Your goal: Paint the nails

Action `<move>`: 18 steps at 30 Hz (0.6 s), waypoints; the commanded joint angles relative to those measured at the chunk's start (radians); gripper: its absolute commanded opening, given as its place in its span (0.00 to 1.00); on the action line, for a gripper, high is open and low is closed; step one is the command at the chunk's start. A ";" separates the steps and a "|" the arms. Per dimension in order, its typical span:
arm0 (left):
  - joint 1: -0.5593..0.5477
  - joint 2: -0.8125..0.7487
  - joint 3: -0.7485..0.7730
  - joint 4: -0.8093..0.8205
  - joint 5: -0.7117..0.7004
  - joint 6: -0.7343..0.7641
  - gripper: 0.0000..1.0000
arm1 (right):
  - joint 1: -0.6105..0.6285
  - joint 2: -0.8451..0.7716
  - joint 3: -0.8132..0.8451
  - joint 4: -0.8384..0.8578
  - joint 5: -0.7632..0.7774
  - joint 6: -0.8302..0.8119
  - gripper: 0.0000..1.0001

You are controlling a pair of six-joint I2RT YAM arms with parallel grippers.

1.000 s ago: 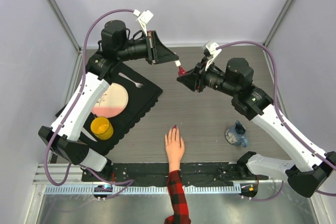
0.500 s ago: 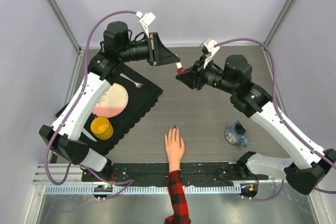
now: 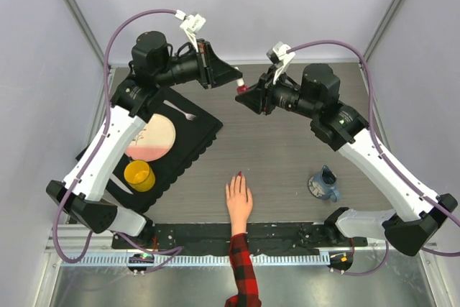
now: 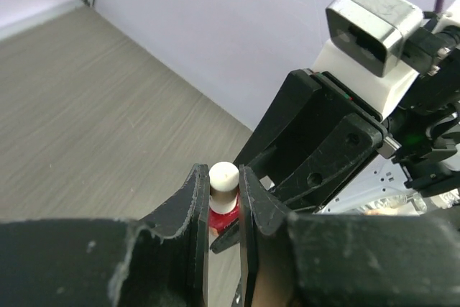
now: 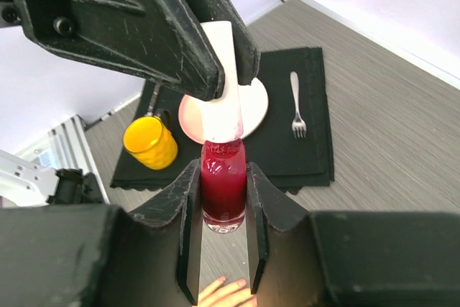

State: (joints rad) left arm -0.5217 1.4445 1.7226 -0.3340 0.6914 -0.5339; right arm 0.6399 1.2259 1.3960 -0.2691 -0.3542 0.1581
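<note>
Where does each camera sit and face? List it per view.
Top external: above, behind the robot, looking down on the table; left arm, right arm and a person's hand show.
Left wrist: on the left arm, looking past the left end effector, shut on the white cap, toward the right arm.
Right wrist: on the right arm, looking past the right end effector, shut on the polish bottle, down at the placemat.
Both wrist views share cap and bottle.
</note>
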 commanded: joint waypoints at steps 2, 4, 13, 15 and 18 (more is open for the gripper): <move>-0.044 -0.018 -0.072 0.090 0.172 -0.095 0.00 | 0.003 -0.042 0.109 0.312 -0.003 0.066 0.01; -0.057 -0.015 -0.075 0.148 0.272 -0.098 0.00 | 0.003 -0.049 0.116 0.318 -0.012 0.070 0.01; -0.121 -0.029 -0.173 0.403 0.579 -0.123 0.00 | -0.006 -0.141 -0.005 0.582 -0.284 0.287 0.01; -0.161 -0.056 -0.239 0.450 0.622 -0.106 0.00 | -0.008 -0.161 -0.029 0.602 -0.339 0.282 0.01; -0.169 -0.119 -0.316 0.435 0.603 0.006 0.00 | -0.009 -0.193 -0.003 0.426 -0.300 0.180 0.01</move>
State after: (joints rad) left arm -0.6395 1.3762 1.5356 0.1947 1.0401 -0.5987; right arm 0.6548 1.1183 1.3170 -0.0853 -0.7113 0.3683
